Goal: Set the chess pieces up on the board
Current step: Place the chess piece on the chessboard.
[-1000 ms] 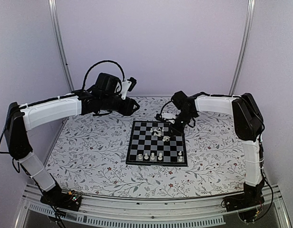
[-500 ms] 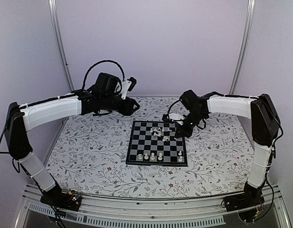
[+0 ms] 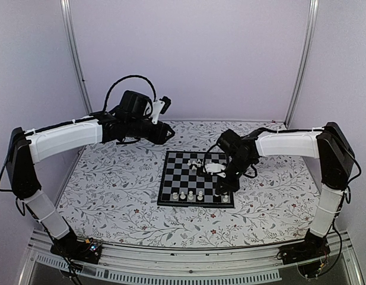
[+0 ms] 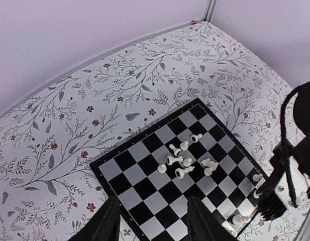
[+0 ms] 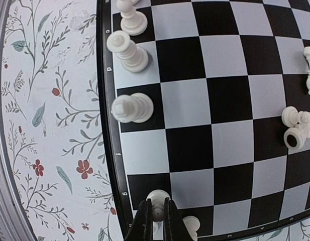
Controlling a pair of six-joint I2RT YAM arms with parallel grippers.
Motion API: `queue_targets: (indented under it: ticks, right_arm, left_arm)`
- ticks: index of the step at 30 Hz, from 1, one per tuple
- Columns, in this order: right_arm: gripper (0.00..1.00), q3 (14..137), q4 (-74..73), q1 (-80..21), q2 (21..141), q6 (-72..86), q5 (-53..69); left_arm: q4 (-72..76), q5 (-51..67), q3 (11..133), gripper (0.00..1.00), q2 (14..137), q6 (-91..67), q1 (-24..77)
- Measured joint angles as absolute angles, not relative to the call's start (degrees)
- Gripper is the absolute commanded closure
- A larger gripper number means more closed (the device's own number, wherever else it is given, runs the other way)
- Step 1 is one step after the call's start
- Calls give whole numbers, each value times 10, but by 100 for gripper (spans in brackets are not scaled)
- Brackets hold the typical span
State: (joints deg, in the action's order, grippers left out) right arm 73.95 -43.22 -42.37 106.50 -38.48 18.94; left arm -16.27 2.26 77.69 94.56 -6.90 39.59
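Observation:
The black and pale checked board (image 3: pixel 181 176) lies in the middle of the table. My right gripper (image 5: pixel 158 202) is shut on a small white chess piece (image 5: pixel 157 195), low over a black square by the board's near right corner (image 3: pixel 223 187). Another white piece (image 5: pixel 191 227) stands right beside it. Three taller pieces (image 5: pixel 130 108) stand along that edge. A heap of toppled pieces (image 4: pixel 186 161) lies at the board's far middle. My left gripper (image 4: pixel 153 199) is open and holds nothing, raised behind the board's far left corner (image 3: pixel 165 132).
A row of standing white pieces (image 3: pixel 187 195) lines the board's near edge. The floral table surface (image 3: pixel 111 184) surrounds the board. The right arm (image 4: pixel 295 165) shows at the edge of the left wrist view. A metal rail (image 3: pixel 171 249) runs along the near edge.
My right gripper closed on a piece at the heap and carried it toward the board's near right corner. The left arm has stayed still.

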Motion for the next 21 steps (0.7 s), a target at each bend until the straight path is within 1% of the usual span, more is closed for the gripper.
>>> queue_targets:
  ticks: [5,15,17,19,21]
  right_arm:
    - [95,740,-432,-423,1074,-384,183]
    - [91,762,-421,-423,1103,-379,162]
    - [87,766,-418,-423,1107,-377,160]
    - [80,767,-415,-423,1108,-374,155]
    - [77,767,-415,-423,1110,-371,149]
  left_arm:
    - [-167,24,777,52,947,-69,396]
    - [-169,26,777,52,947,-69,396]
    - [-169,26,777,52,947,-69,396]
    - [-170,26,777,52,947,-69,396]
    - [-170,26,777,52,947,-69,396]
